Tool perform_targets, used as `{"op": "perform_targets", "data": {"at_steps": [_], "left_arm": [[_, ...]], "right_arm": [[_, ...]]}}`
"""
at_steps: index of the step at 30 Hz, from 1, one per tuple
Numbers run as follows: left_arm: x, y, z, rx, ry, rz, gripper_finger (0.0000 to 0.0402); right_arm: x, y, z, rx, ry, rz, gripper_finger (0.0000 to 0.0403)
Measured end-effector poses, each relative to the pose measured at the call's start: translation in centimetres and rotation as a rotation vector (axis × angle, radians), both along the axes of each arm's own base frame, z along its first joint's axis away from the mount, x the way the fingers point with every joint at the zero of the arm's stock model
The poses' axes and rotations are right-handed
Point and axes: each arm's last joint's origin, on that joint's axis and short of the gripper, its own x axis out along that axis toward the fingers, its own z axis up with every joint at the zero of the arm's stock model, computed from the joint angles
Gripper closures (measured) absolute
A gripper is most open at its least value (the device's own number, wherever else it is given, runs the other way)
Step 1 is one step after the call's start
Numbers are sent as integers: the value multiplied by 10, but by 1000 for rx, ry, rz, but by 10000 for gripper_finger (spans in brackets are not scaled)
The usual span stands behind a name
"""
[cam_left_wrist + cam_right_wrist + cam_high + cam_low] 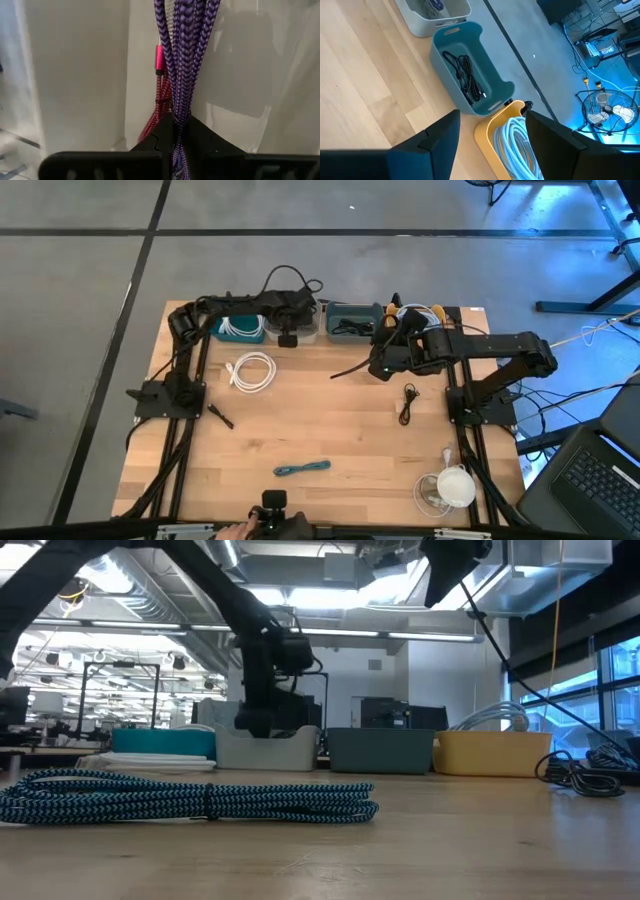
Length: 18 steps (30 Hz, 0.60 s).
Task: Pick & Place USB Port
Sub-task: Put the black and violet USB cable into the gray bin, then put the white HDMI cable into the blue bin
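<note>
My left gripper (176,124) reaches down into the pale grey bin (300,332) at the table's far edge and is shut on a purple braided cable (186,45). A red braided cable with a magenta plug (159,57) lies beside it in the bin. In the low view the left gripper (262,718) stands at that bin (268,748). My right gripper (492,120) is open and holds nothing. It hovers high over the table in front of the dark teal bin (465,70), which holds a black cable (465,72). My left gripper pinches several strands of the purple braided cable (179,107) between its two fingers, coming from above and pointing down into the bin. The strands run on from the fingers along the bin's white wall. Which end of the cable it has does not show.
A yellow bin (495,132) with a light blue cable sits to the right of the teal one. A blue bin with a white cable (238,328) stands far left. On the table lie a white coil (252,370), a black cable (407,402), a blue braided cable (302,468) and a white bundle (452,485).
</note>
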Motion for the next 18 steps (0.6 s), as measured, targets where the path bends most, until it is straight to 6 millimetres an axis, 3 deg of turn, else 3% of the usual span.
{"op": "perform_targets", "data": {"at_steps": [3,12,18], "left_arm": [[1,1,-4,-3,2,15,367],[0,-6,6,54,52,-6,225],[-5,-17,41,103,-22,14,173]], "right_arm": [[0,0,0,0,-1,0,173],[0,0,0,14,0,4,173],[0,1,-1,25,1,9,173]]}}
